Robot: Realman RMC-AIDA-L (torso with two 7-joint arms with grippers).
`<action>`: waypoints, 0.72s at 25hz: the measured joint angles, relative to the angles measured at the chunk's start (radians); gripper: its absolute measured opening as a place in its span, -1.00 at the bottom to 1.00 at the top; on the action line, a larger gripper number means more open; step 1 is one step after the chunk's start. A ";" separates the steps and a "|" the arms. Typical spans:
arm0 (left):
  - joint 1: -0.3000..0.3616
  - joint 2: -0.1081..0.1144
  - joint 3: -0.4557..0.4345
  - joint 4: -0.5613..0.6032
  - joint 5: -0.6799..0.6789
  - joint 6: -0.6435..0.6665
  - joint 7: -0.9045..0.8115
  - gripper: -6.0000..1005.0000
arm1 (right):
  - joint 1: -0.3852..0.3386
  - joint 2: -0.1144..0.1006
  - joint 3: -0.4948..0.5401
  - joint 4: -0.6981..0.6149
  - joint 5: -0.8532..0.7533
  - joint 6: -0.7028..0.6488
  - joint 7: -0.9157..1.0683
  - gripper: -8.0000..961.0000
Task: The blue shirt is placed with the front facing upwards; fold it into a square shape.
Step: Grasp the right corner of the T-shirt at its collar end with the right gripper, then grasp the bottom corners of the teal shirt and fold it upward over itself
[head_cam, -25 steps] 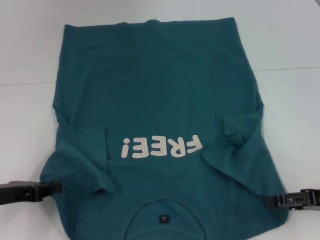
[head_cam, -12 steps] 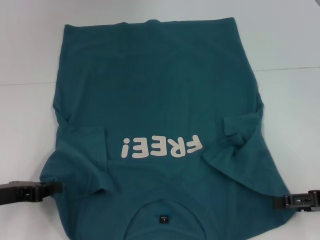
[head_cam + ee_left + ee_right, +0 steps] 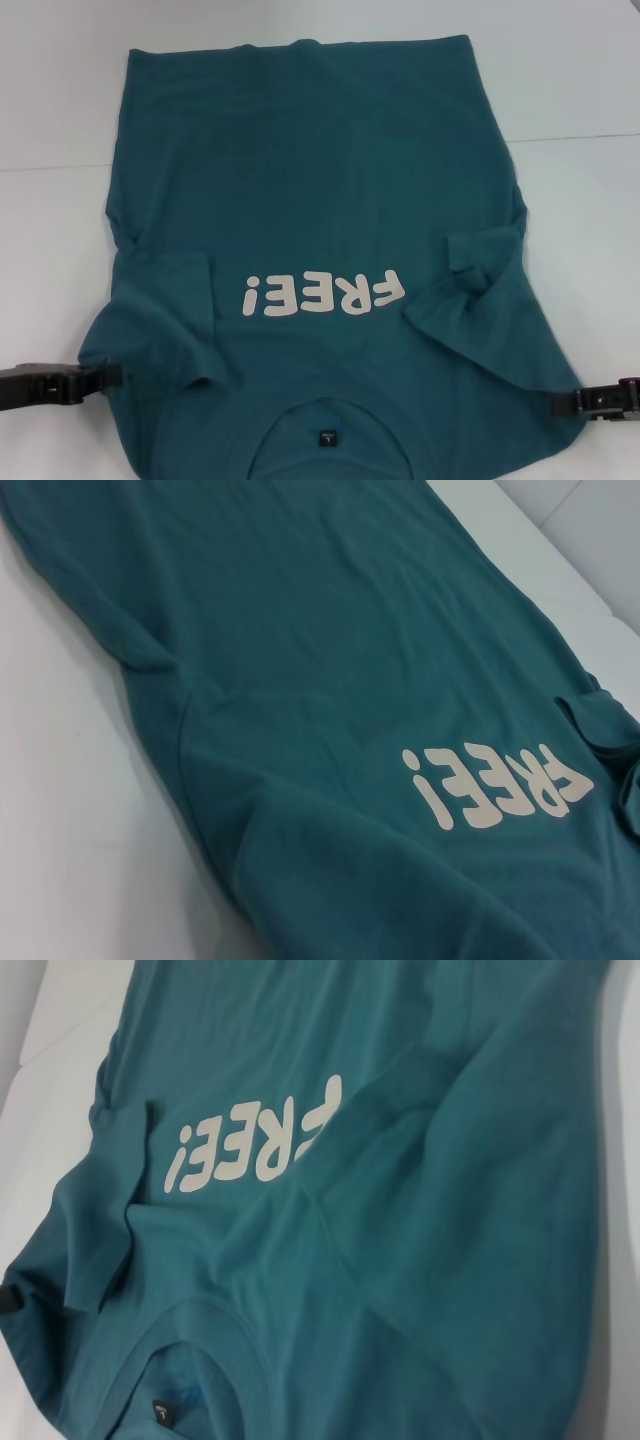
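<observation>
Blue shirt [image 3: 320, 200] spread front up on white table [image 3: 580, 90], collar nearest. Left gripper [image 3: 100, 378] touching near shoulder edge; right gripper [image 3: 560, 402] at opposite shoulder edge. Left fingers shut, right finger state impossible to tell.

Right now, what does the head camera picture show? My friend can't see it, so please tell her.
A blue shirt lies front up on a white table, both sleeves folded in, collar nearest the robot. The left gripper and right gripper sit at its side edges near the shoulders.
</observation>
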 joint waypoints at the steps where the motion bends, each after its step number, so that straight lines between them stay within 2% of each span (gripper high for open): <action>1: 0.000 0.000 0.000 0.000 0.000 0.000 0.000 -0.97 | -0.001 0.000 0.000 0.000 0.000 0.001 0.001 0.42; 6: 0.000 0.001 0.000 -0.001 0.000 0.000 0.000 -0.97 | -0.001 0.000 0.000 0.000 -0.001 0.009 0.003 -0.02; 18: -0.001 0.001 0.001 -0.009 0.000 0.000 0.001 -0.97 | -0.006 0.001 0.000 0.004 -0.001 0.011 0.002 -0.60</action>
